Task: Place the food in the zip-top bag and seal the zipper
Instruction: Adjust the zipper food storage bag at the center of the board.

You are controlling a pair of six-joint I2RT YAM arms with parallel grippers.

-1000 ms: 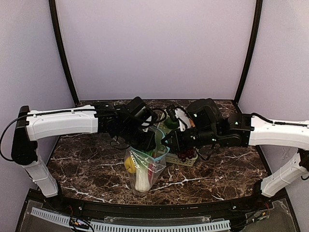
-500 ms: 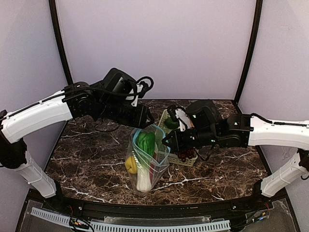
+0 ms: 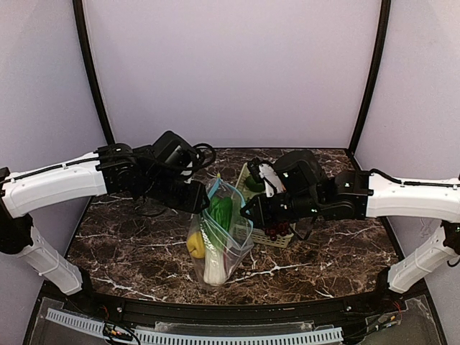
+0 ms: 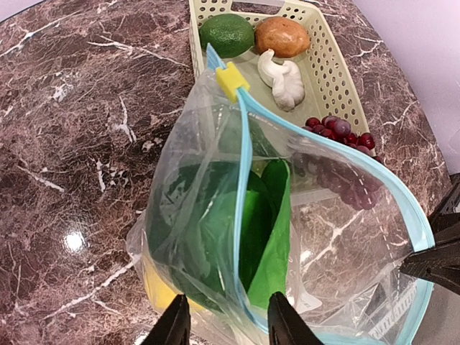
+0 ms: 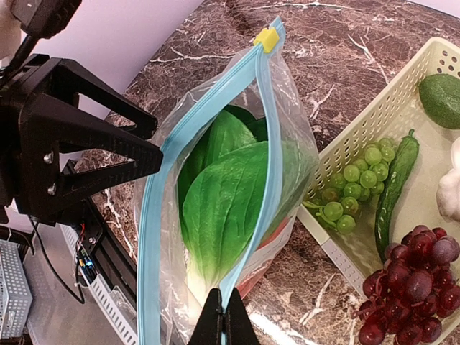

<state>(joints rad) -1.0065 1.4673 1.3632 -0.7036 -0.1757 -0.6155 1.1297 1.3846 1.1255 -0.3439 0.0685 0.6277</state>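
The clear zip-top bag (image 3: 219,241) stands upright at the table's middle with its mouth wide open. Inside are a leafy green (image 5: 226,194), a yellow lemon (image 3: 194,246) and a red pepper (image 3: 228,256). Its teal zipper (image 5: 267,172) carries a yellow slider (image 4: 231,79) at the far end. My right gripper (image 5: 225,320) is shut on the zipper strip at the bag's right corner. My left gripper (image 4: 228,329) is open at the mouth's left side, and the near rim strip (image 4: 243,215) runs between its fingers. Purple grapes (image 4: 338,131), a white bulb (image 4: 284,72) and a brown potato (image 4: 282,36) lie in the basket.
The pale green lattice basket (image 4: 327,68) sits just behind and right of the bag, touching it. It also holds a green lime (image 4: 226,34), green grapes (image 5: 352,187) and a long dark green cucumber (image 5: 392,194). Bare marble table (image 3: 122,244) lies to the left.
My left arm lifted up and back out of the bag mouth with its jaws opening, then dropped back to the bag's left rim. The leafy green now shows inside. The right arm held still.
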